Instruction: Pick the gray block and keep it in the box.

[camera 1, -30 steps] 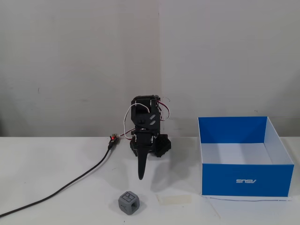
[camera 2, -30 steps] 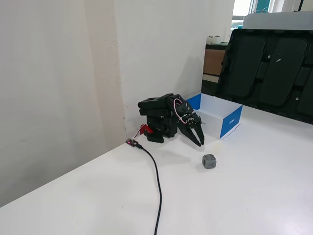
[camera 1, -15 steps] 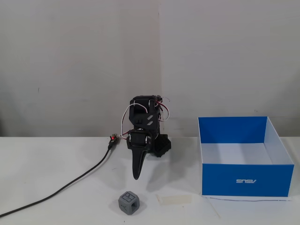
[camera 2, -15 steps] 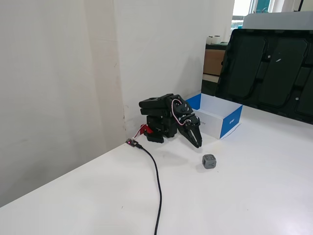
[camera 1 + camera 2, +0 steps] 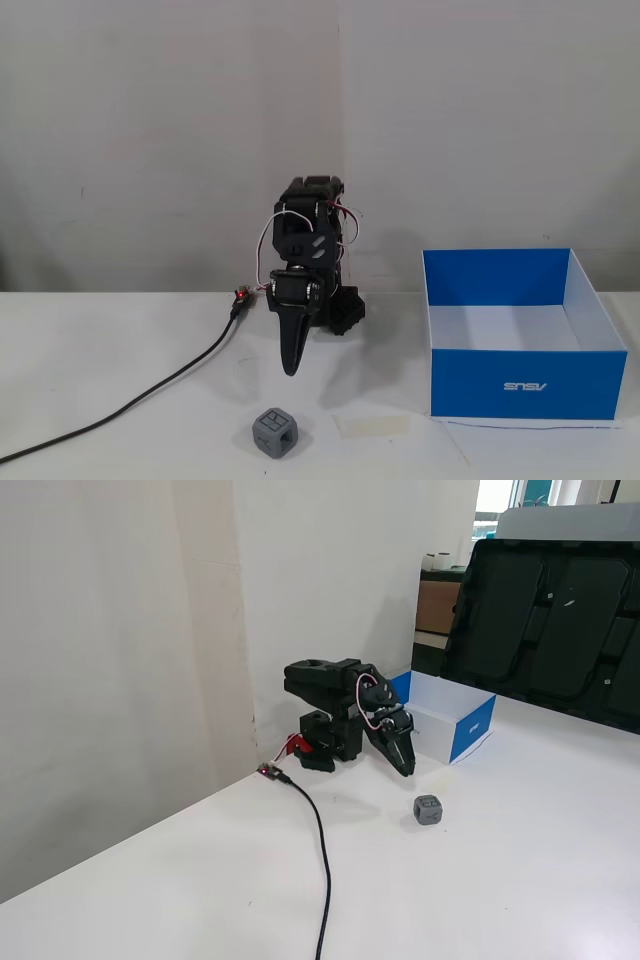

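Gripper: the two dark fingers lie pressed together into a single tapered point, with no gap visible between them in either fixed view. Jaws closed on nothing. The tip points downward and hangs above the table, touching no object.

Gray block: rests on the table in front of the gripper tip, below it in the frontal fixed view, clearly apart from the fingers. It sits flat, a dark recessed square mark showing on its facing sides. It is outside the box.

Arm: black, folded low over its base near the wall, with white and red wires looping around the upper joint.

Box: stands on the table to the right of the arm in the frontal fixed view, well apart from the block. Blue front wall, a small white logo on the front face, white inner floor. The visible part of the interior holds no object; the near portion of the floor is hidden behind the front wall.

Other items: a black cable runs across the table from a small connector beside the arm base. A pale strip of tape lies flat on the table between the block and the box, just beside the box's front corner.
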### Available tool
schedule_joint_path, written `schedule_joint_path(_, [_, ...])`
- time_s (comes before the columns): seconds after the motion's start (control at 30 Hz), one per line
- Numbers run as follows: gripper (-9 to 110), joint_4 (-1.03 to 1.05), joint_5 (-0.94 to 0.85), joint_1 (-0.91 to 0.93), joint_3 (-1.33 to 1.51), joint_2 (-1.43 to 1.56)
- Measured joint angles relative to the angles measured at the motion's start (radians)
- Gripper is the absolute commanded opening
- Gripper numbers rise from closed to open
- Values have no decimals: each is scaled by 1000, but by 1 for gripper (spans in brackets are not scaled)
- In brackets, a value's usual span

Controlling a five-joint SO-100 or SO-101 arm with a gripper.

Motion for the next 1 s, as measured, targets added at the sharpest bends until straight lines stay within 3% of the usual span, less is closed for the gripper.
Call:
schedule_joint_path(0.3, [1, -23, 69, 28, -175, -278])
schedule_joint_path(0.57, [16, -38, 104, 44, -295, -451])
schedule_joint_path(1.0, [19, -77, 206, 64, -396, -669])
